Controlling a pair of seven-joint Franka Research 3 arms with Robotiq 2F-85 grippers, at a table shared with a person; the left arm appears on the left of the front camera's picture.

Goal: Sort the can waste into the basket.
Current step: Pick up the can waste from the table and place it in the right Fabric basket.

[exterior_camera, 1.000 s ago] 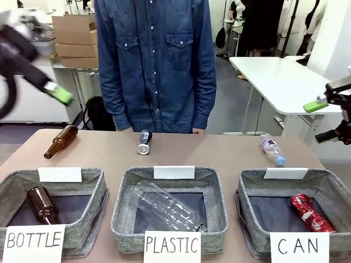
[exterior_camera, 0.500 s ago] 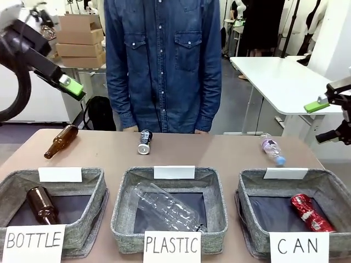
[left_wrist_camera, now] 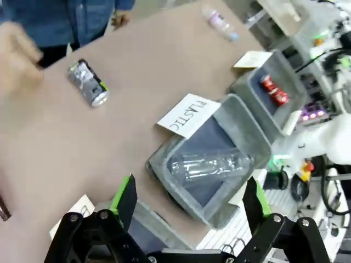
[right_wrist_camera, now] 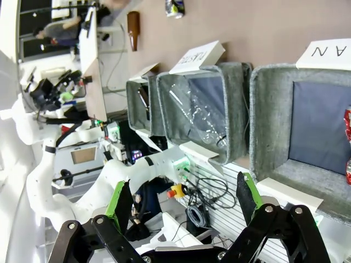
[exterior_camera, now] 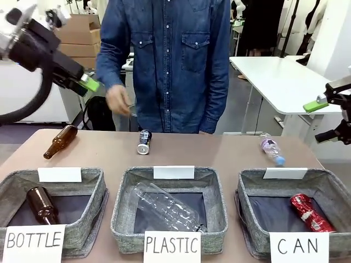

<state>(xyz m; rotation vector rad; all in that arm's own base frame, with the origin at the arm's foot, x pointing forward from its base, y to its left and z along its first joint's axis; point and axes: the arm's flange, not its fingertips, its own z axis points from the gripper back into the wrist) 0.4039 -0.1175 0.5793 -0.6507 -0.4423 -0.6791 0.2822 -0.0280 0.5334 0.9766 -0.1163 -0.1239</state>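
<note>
Jaws apart; red can (exterior_camera: 311, 212) lies in basket (exterior_camera: 245, 189).

A brown table (exterior_camera: 219, 159) holds three grey fabric baskets side by side. The left basket (exterior_camera: 101, 192) carries a sign reading "BOTTLE" (exterior_camera: 34, 242) and holds a brown glass bottle (exterior_camera: 41, 205). The middle basket (exterior_camera: 123, 203), signed "PLASTIC" (exterior_camera: 171, 245), holds a clear plastic bottle (exterior_camera: 167, 208) lying diagonally. A second brown bottle (exterior_camera: 60, 141) lies on the far left of the table, and a small clear bottle (exterior_camera: 272, 148) lies at the far right. A person in a denim shirt (exterior_camera: 170, 60) stands behind the table, with cardboard boxes (exterior_camera: 77, 38) and a white table (exterior_camera: 274, 76) behind.
</note>
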